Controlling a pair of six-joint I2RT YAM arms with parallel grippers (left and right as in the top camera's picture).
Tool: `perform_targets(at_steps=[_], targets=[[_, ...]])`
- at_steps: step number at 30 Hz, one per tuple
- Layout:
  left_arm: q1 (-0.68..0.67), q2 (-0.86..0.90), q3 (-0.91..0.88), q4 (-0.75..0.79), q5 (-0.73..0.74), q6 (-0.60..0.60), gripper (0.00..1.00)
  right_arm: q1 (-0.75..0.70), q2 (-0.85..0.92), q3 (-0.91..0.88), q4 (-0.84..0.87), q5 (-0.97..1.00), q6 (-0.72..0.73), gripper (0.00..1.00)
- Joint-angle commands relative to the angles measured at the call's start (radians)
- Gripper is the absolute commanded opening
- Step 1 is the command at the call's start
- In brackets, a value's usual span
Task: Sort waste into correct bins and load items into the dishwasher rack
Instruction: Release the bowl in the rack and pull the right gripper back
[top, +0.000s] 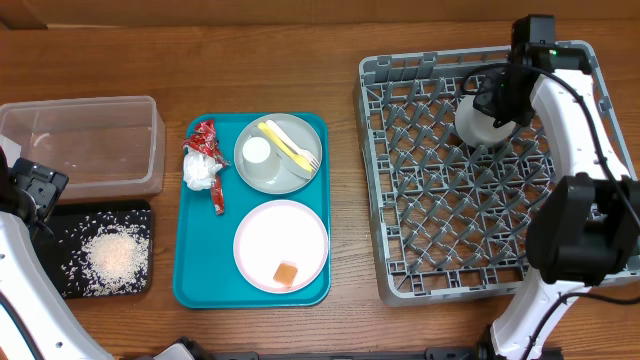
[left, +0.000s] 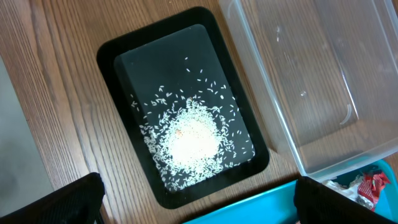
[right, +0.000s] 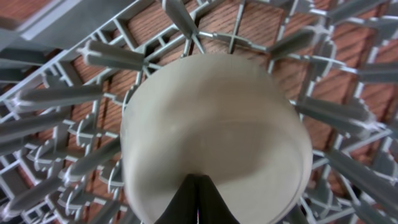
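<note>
Right wrist: my right gripper (right: 198, 190) shut, tips pressed together; bowl (right: 214, 124) just beyond tips, among rack (right: 112, 55) pegs; contact unclear.
Left wrist: my left gripper (left: 199, 208) wide open, empty; black tray (left: 155, 68) with rice (left: 189, 137) ahead of it, tub (left: 311, 74) right of tray.
Overhead: teal tray (top: 195, 270) right of left gripper, carrying wrapper (top: 206, 133), napkin (top: 200, 170), grey plate (top: 262, 178) with cup (top: 257, 150) and cutlery (top: 290, 145), white plate (top: 265, 235) with cube (top: 286, 273); rack under right gripper.
</note>
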Motion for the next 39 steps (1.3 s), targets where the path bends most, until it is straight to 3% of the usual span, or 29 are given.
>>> perform_targets(at_steps=[1, 11, 16, 22, 26, 30, 33, 36, 39], targets=[[0.003, 0.003, 0.009, -0.001, 0.004, -0.01, 1.0, 0.005, 0.034, -0.003, 0.031, -0.008, -0.002, 0.04], [0.003, 0.003, 0.009, -0.001, 0.004, -0.01, 1.0, 0.006, -0.059, 0.156, -0.08, -0.055, -0.002, 0.05], [0.003, 0.003, 0.009, 0.0, 0.004, -0.01, 1.0, 0.011, -0.205, 0.247, -0.142, -0.29, -0.061, 0.26], [0.003, 0.003, 0.009, 0.0, 0.004, -0.01, 1.0, 0.06, -0.365, 0.257, -0.212, -0.53, -0.154, 0.88], [0.003, 0.003, 0.009, 0.0, 0.004, -0.01, 1.0, 0.167, -0.394, 0.257, -0.312, -0.576, -0.242, 1.0], [0.003, 0.003, 0.009, 0.0, 0.004, -0.01, 1.0, 0.303, -0.391, 0.219, -0.343, -0.505, -0.266, 1.0], [0.003, 0.003, 0.009, 0.0, 0.004, -0.01, 1.0, 0.37, -0.378, 0.199, -0.325, -0.328, -0.166, 1.0], [0.003, 0.003, 0.009, 0.0, 0.004, -0.01, 1.0, 0.354, -0.369, 0.198, -0.287, -0.135, 0.002, 1.0], [0.003, 0.003, 0.009, 0.0, 0.004, -0.01, 1.0, 0.279, -0.369, 0.198, -0.261, -0.009, 0.064, 1.0]])
